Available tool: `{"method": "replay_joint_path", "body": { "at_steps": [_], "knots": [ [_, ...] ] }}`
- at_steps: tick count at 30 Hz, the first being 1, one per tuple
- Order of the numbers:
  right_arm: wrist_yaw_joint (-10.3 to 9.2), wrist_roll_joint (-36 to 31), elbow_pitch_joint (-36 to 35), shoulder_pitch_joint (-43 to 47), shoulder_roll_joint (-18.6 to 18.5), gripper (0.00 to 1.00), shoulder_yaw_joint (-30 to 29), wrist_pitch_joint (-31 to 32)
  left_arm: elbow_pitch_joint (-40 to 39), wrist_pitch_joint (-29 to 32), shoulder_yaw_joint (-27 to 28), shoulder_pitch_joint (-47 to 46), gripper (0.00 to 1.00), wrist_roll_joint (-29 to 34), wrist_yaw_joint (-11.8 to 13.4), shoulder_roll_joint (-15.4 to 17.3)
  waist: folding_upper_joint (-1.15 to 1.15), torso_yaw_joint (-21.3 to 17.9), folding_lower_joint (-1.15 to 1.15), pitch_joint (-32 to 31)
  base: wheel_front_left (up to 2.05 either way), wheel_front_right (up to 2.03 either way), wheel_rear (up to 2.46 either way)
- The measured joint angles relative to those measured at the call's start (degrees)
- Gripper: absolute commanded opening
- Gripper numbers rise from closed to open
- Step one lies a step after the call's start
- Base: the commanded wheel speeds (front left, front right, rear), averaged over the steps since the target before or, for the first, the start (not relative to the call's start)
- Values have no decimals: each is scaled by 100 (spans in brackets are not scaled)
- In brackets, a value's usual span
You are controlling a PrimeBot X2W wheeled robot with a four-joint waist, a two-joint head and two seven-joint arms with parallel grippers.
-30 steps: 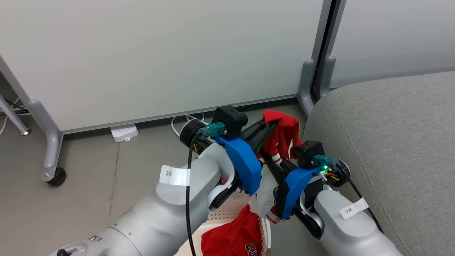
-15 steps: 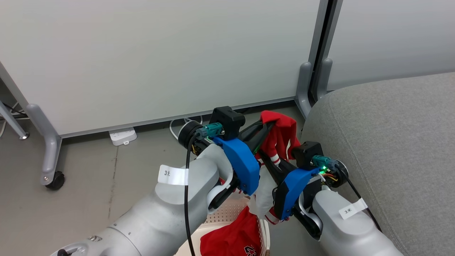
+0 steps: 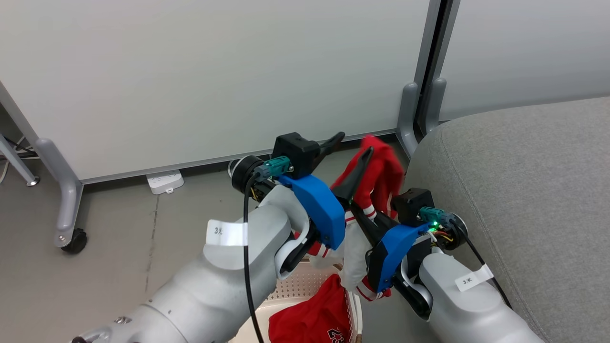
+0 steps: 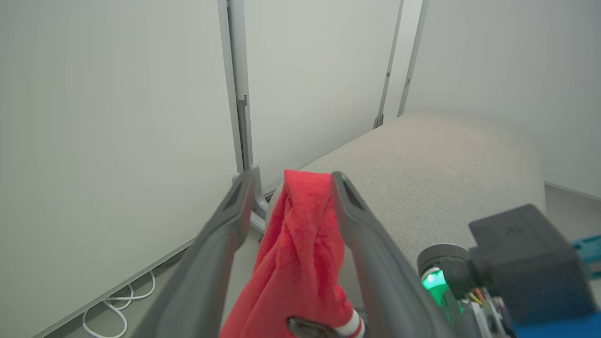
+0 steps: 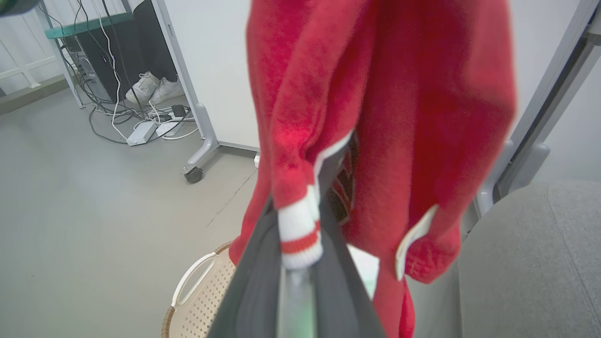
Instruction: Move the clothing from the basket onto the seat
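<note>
Above the basket, beside the seat: my left fingers stand spread apart, striped-trim garment hanging between them. My right fingers pinch its striped cuff. Numbered garment lies in the basket.

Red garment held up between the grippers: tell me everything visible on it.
The red garment is soft, fleecy-looking fabric with white edging and a white ribbed cuff banded in red. It hangs bunched and twisted in the air, above the basket and beside the seat. The right gripper is shut on it near the cuff. Its top fold sits between the fingers of the open left gripper, resting against one of them.
</note>
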Motion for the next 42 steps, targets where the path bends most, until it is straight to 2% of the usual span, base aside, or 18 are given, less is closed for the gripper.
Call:
{"method": "replay_joint_path", "body": {
  "at_steps": [3, 10, 19, 29, 42],
  "knots": [
    [0, -13, -21, -14, 0, 0, -101, -23, -336, -1, 564, 410, 100, 464, 94, 102, 0, 11, 0, 25, 0, 0, 0],
    [0, -216, -159, -40, 0, 0, -393, -34, -1188, -7, 1649, 1505, 100, 1553, 258, 563, 0, 9, 0, 57, 0, 0, 0],
    [0, -546, -630, 119, 0, 0, -845, -40, -2045, -7, 2916, 3078, 100, 2673, 125, 857, 0, -17, 0, 104, 0, 0, 0],
    [0, -721, -904, 316, 0, 0, -1081, -40, -2317, -7, 3949, 3896, 100, 3297, -114, 722, 0, -32, 0, 129, 0, 0, 0],
    [0, -814, -1042, 442, 0, 0, -1185, 35, -2247, -8, 4387, 4083, 100, 3668, -221, 504, 0, -232, 0, 155, 0, 0, 0]
  ]
}}
